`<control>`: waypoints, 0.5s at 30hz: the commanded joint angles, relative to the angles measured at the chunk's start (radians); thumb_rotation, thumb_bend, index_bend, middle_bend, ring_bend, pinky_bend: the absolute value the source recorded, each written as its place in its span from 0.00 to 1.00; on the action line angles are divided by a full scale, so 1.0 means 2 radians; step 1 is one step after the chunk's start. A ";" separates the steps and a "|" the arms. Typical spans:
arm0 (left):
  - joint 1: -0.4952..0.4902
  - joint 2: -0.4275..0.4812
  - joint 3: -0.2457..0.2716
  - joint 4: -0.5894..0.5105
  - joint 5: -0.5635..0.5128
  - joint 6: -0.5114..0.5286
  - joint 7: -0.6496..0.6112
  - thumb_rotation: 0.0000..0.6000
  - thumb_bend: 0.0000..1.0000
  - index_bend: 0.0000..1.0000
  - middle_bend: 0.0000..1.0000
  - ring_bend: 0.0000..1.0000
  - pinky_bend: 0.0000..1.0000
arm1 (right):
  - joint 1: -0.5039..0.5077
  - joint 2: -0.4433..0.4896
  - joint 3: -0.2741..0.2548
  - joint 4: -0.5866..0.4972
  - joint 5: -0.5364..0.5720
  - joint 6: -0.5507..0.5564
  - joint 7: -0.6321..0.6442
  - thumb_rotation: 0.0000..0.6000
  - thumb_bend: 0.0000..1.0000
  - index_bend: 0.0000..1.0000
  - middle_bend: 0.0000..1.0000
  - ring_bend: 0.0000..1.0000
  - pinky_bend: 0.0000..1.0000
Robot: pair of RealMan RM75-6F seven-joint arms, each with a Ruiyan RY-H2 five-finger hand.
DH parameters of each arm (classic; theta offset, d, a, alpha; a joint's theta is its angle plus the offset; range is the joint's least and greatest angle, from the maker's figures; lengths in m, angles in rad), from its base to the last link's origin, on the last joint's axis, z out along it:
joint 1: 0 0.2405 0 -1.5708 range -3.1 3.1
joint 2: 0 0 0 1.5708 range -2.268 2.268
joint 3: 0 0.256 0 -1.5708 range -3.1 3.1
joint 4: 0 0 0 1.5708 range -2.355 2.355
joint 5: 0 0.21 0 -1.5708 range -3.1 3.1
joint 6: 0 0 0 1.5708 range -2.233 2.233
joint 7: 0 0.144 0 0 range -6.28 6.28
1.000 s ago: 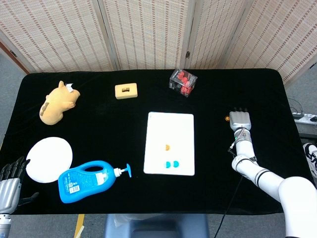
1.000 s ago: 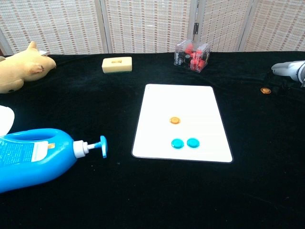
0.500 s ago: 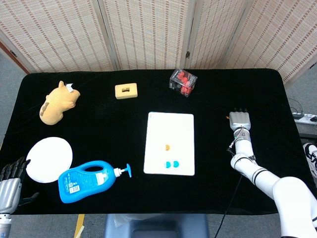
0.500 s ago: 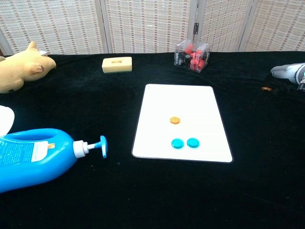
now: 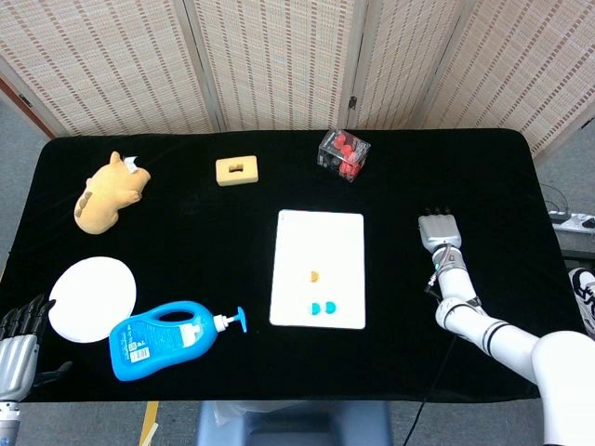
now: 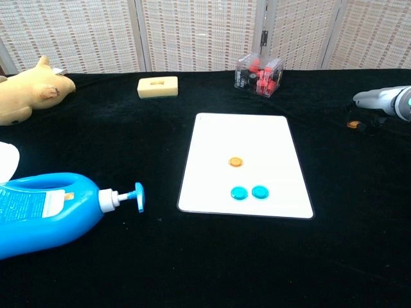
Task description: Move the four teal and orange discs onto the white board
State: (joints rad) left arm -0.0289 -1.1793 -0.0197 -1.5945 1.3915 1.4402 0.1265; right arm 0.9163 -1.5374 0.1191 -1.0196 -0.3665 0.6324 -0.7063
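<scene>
The white board (image 5: 320, 237) (image 6: 243, 133) lies mid-table with one orange disc (image 5: 314, 276) (image 6: 236, 162) and two teal discs (image 5: 323, 308) (image 6: 249, 192) on it. A second orange disc (image 6: 352, 124) shows in the chest view off the board's right, just under my right hand (image 5: 437, 230) (image 6: 381, 99), whose dark fingertips are just beside it. In the head view that hand hides this disc. My left hand (image 5: 19, 339) hovers above the table's near left corner, fingers apart, holding nothing.
A blue pump bottle (image 5: 167, 336) and a white plate (image 5: 91, 298) lie near left. A plush toy (image 5: 108, 193), a yellow block (image 5: 237, 171) and a clear box of red pieces (image 5: 343, 154) stand along the far side.
My right hand has shifted left toward the board and now covers the loose orange disc in the head view; the disc has moved slightly left with it. The left hand is unchanged.
</scene>
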 commanded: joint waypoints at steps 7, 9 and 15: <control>-0.002 0.000 -0.001 -0.001 0.002 0.000 0.001 1.00 0.16 0.11 0.04 0.07 0.00 | -0.028 0.055 -0.008 -0.081 -0.075 0.043 0.051 1.00 0.71 0.33 0.11 0.03 0.00; -0.002 0.000 -0.001 -0.002 0.004 0.000 0.002 1.00 0.16 0.11 0.04 0.07 0.00 | -0.028 0.052 -0.010 -0.071 -0.073 0.043 0.051 1.00 0.71 0.33 0.11 0.03 0.00; -0.002 0.001 -0.001 -0.005 0.003 0.000 0.005 1.00 0.16 0.11 0.04 0.07 0.00 | -0.023 0.031 -0.019 -0.018 -0.049 0.030 0.038 1.00 0.71 0.33 0.11 0.03 0.00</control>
State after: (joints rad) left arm -0.0338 -1.1771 -0.0213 -1.6039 1.3974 1.4408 0.1355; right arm 0.8656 -1.4573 0.0885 -1.0882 -0.4841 0.7028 -0.6178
